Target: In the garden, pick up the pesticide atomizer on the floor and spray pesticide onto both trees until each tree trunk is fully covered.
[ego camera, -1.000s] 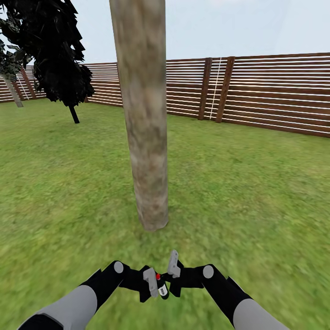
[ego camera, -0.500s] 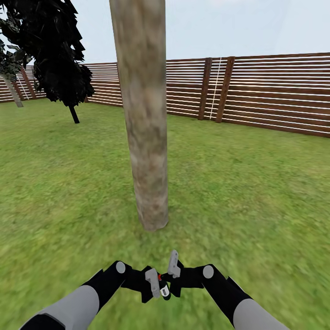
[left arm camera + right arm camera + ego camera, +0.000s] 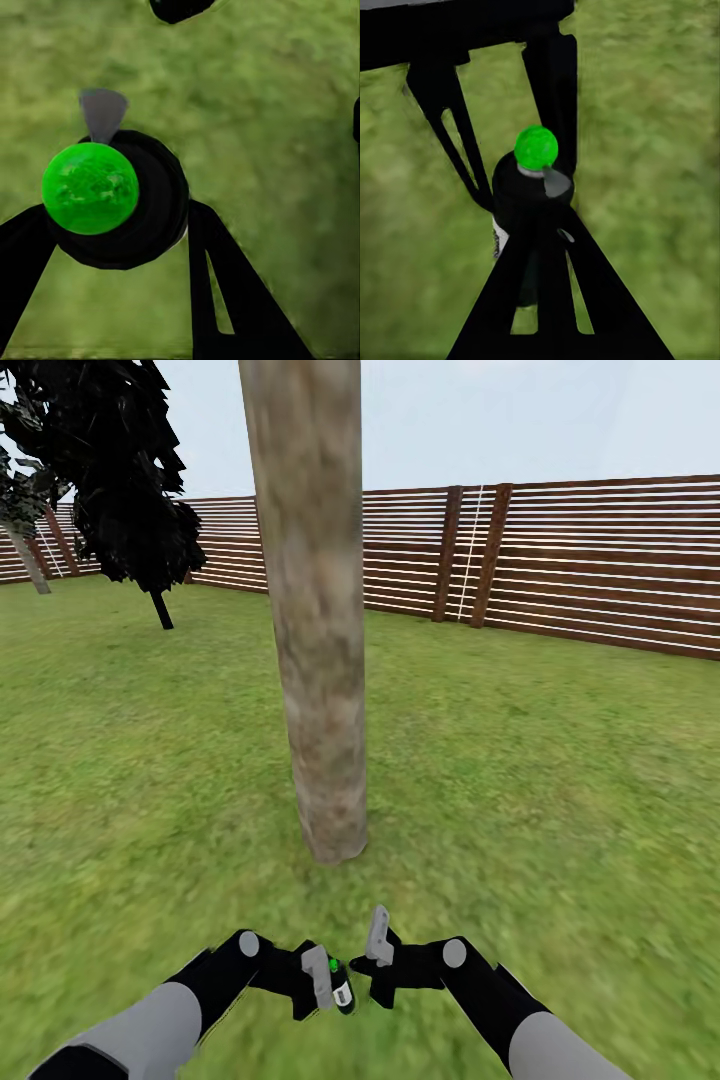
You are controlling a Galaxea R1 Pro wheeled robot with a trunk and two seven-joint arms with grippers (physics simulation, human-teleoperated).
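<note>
Grass floor (image 3: pixel 560 780), slat fence (image 3: pixel 600 560) behind tree trunk (image 3: pixel 315 660); left tool (image 3: pixel 330 982) around atomizer (image 3: pixel 340 985); right tool (image 3: pixel 375 950) indeterminate.

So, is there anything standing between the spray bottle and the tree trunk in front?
Nothing visible. The spray bottle sits in the left gripper, low in the head view, and open grass lies between it and the tree trunk straight ahead.

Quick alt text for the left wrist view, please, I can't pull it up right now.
The left pincer is shut on the pesticide atomizer, a dark round bottle seen from above with a bright green spot on top and a small grey nozzle. Blurry green grass lies beneath.
</note>
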